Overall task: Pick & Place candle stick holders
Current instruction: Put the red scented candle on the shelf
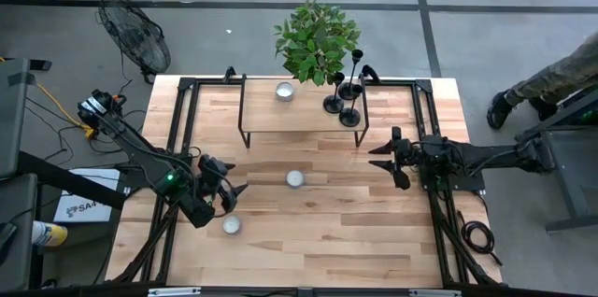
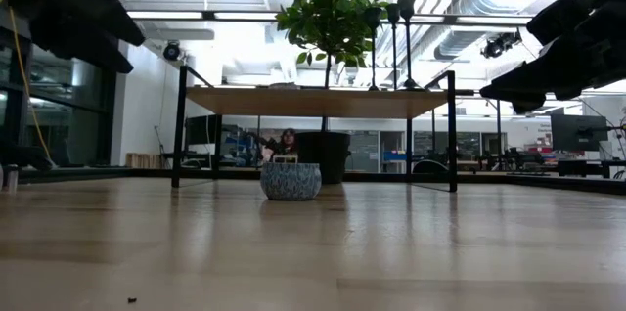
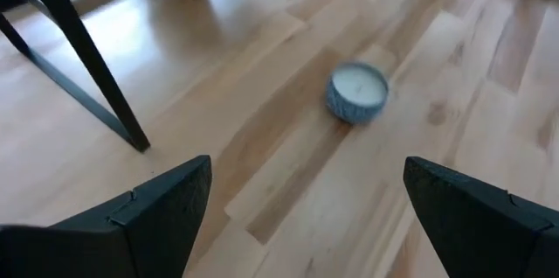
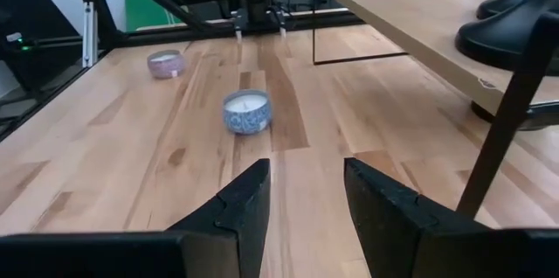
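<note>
On the raised shelf [image 1: 280,115], three candle stick holders [image 1: 342,103], both pincers apart.

Only the letters "SA" read on a white sheet [image 1: 82,205] beside the table.

Wooden table [image 1: 355,232]: butcher-block top, standing on a grey floor.
Raised shelf [image 1: 271,115]: wooden board on thin black legs, sitting at the table's far side.
Potted plant [image 1: 316,40]: green and leafy, standing at the shelf's far edge.
Candles, short and round, in patterned tins: one [image 1: 285,91] resting on the shelf beside the plant; one [image 1: 295,178] sitting near the table's middle; one [image 1: 231,225] lying toward the near left.
Floor fan [image 1: 135,35]: standing off the table's far left corner.
Person's leg and shoe [image 1: 523,96]: showing at the right, beyond the table.
Cable coil [image 1: 478,237]: lying at the table's right edge.
</note>
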Robot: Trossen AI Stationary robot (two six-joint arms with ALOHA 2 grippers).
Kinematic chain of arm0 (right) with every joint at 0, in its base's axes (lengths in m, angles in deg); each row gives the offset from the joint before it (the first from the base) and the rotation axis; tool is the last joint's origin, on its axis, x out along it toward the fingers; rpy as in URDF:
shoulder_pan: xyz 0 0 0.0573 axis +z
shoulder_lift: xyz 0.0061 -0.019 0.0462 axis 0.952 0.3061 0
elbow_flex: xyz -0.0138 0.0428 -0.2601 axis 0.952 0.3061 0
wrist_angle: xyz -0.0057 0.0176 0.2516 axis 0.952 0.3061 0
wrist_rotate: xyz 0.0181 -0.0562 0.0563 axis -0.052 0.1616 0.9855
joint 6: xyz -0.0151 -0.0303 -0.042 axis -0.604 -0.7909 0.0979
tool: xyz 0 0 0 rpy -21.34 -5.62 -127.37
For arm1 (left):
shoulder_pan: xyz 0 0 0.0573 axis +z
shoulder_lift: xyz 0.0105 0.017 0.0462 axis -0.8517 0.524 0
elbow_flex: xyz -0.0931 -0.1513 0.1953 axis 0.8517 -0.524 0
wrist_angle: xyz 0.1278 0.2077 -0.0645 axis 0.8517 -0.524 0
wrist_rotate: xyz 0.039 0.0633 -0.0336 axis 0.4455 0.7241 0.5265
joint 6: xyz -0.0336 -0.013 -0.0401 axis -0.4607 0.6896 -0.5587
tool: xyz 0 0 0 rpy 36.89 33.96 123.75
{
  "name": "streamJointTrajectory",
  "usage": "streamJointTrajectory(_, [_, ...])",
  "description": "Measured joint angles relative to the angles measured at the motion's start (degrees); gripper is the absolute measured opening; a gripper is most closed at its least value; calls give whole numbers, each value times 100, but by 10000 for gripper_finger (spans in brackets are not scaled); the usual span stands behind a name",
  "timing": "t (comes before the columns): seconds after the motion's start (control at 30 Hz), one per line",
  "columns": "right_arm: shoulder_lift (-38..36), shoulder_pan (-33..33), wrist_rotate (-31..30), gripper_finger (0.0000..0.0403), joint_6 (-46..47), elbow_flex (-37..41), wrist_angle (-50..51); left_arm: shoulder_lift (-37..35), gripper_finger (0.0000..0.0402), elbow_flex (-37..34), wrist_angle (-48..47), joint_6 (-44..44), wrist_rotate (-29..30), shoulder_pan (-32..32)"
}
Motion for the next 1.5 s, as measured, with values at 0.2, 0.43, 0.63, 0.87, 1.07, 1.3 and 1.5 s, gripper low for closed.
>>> streamJointTrajectory(0.2, [0, 2, 64, 142, 106, -2, -7, -2, 372, 0, -36, 96, -542, 0])
streamJointTrajectory(0.43, [0, 2, 81, 142, 111, -2, -20, 0, 372, 0, -74, -83, -863, 1])
streamJointTrajectory(0.63, [0, 2, 92, 142, 109, 0, -28, 0, 372, 0, -39, -227, -872, 4])
streamJointTrajectory(0.87, [0, 2, 94, 142, 117, 0, -34, 43, 372, 0, 167, -64, -982, 521])
streamJointTrajectory(1.07, [0, 2, 96, 142, 109, 2, -37, 297, 372, 0, 1141, 1110, -1757, 1419])
streamJointTrajectory(1.3, [2, 2, 96, 142, 120, 2, -48, 536, 372, 0, 1250, 1574, -2655, 2128])
streamJointTrajectory(1.5, [2, 2, 96, 142, 113, 2, -50, 549, 372, 0, 589, 1313, -3231, 2253])
